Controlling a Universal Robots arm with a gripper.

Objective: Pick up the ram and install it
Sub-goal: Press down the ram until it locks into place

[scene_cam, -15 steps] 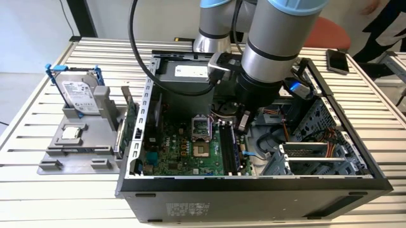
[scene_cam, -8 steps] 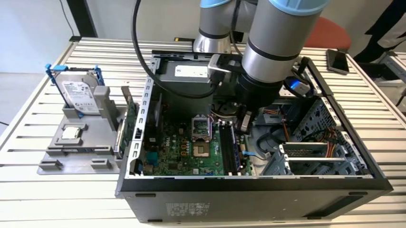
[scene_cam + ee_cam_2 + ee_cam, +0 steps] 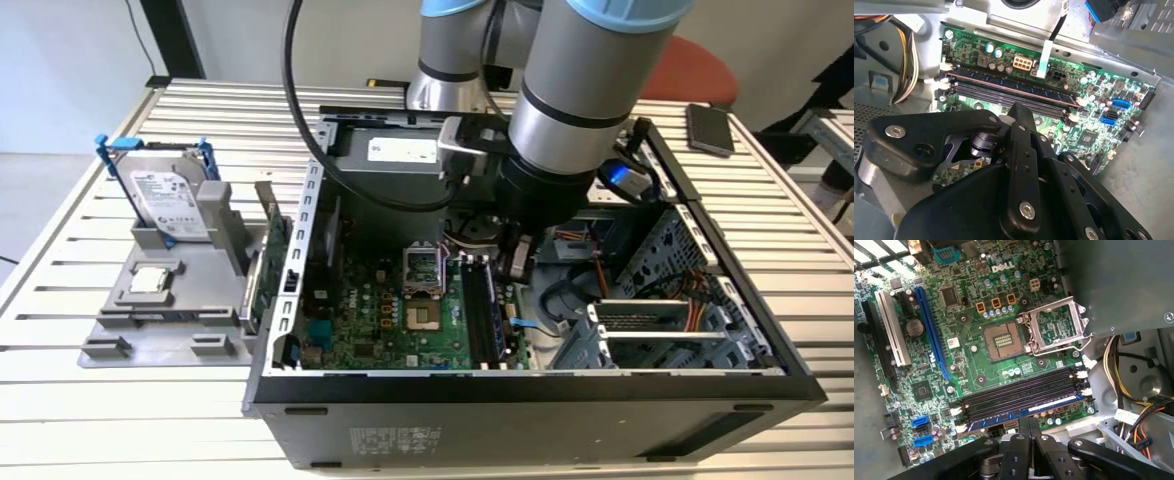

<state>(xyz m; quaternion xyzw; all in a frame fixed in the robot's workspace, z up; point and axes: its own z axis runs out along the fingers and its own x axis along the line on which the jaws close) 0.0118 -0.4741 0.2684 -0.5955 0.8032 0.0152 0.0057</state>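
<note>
The ram (image 3: 1024, 411) lies in the outermost of the black memory slots on the green motherboard (image 3: 969, 315), its thin top edge catching blue light. In the second wrist view the ram (image 3: 1014, 89) runs along the slot bank. In the exterior view the ram (image 3: 483, 310) is a dark strip inside the open computer case (image 3: 534, 385). My gripper (image 3: 1029, 423) is shut, fingers pressed together with nothing between them, its tip right over the middle of the ram; contact cannot be told. The gripper (image 3: 518, 262) reaches down into the case, and its black tip (image 3: 1021, 107) points at the slots.
The open CPU socket (image 3: 1001, 340) and its raised metal frame (image 3: 1056, 327) lie beside the slots. Cable bundles (image 3: 1129, 385) hang near the slot ends. Outside the case, a grey holder (image 3: 160, 300) carries a hard drive with blue rails (image 3: 167, 200) and a green expansion card (image 3: 274, 250).
</note>
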